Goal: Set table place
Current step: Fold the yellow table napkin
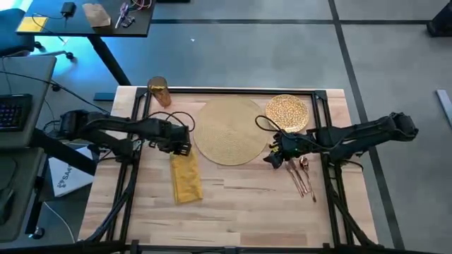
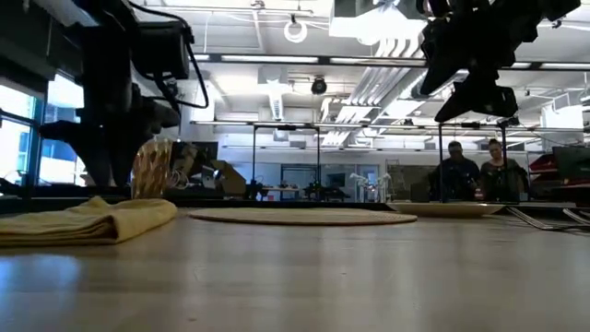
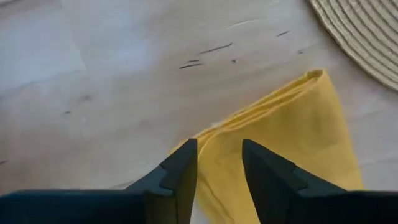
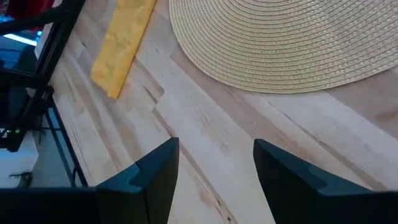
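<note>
The light butcher-block wooden counter (image 1: 233,204) carries the scattered pieces of a place setting. A large round tan woven placemat (image 1: 229,130) lies near the middle. A gold speckled round plate (image 1: 287,111) sits just beside it toward the far right, its edge touching or slightly overlapping the mat. A folded yellow cloth napkin (image 1: 186,175) lies just off the mat's left side, and an amber ribbed cup (image 1: 159,92) stands at the far left corner. Copper cutlery (image 1: 304,176) lies in a loose bunch near the right rail; the separate pieces are too small to tell apart.

The left claw (image 3: 219,165) hangs over the far end of the napkin, its fingers (image 3: 180,171) narrowly parted and holding nothing, with the folded edge showing between them. The right claw (image 4: 214,162) hovers above bare wood between the mat and the cutlery, spread fairly wide and empty.

The step in hand looks like picking up the napkin. To do it well, the left claw should come down straight onto the folded edge, catch all the layers together rather than only the top one, and close firmly before lifting, so the cloth keeps its fold. It should then carry the napkin low to its spot beside the mat without dragging it across the weave.
</note>
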`<action>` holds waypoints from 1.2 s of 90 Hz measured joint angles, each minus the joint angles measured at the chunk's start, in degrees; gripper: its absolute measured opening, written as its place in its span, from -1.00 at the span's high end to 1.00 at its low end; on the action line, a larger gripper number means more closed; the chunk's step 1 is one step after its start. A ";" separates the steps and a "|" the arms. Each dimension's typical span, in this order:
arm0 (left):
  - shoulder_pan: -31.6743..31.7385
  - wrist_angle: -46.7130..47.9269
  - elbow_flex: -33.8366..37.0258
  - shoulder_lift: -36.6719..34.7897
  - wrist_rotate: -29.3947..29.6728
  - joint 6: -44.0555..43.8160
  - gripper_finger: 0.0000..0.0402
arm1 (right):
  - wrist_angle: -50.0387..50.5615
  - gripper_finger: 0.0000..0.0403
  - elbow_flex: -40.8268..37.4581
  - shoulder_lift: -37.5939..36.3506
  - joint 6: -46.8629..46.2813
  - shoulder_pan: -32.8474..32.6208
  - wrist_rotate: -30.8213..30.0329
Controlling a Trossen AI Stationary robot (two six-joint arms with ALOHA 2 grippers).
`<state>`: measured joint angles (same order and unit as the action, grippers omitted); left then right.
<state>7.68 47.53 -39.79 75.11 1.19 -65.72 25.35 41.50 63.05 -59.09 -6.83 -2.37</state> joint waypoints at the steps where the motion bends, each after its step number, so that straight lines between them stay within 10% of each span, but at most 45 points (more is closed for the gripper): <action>1: 0.03 -0.10 0.00 0.17 -0.09 0.19 0.52 | 0.01 0.04 0.00 0.00 0.00 0.00 0.00; 78: -1.78 3.63 -7.20 4.27 -5.44 12.39 0.99 | 0.00 0.04 0.00 0.02 -0.48 0.00 0.00; 108: 0.28 5.64 -3.44 6.69 -7.66 12.47 0.60 | 0.00 0.04 0.00 0.00 -0.46 0.00 0.02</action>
<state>7.97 53.17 -43.23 81.80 -6.47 -53.25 25.34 41.50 63.05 -59.55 -6.83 -2.35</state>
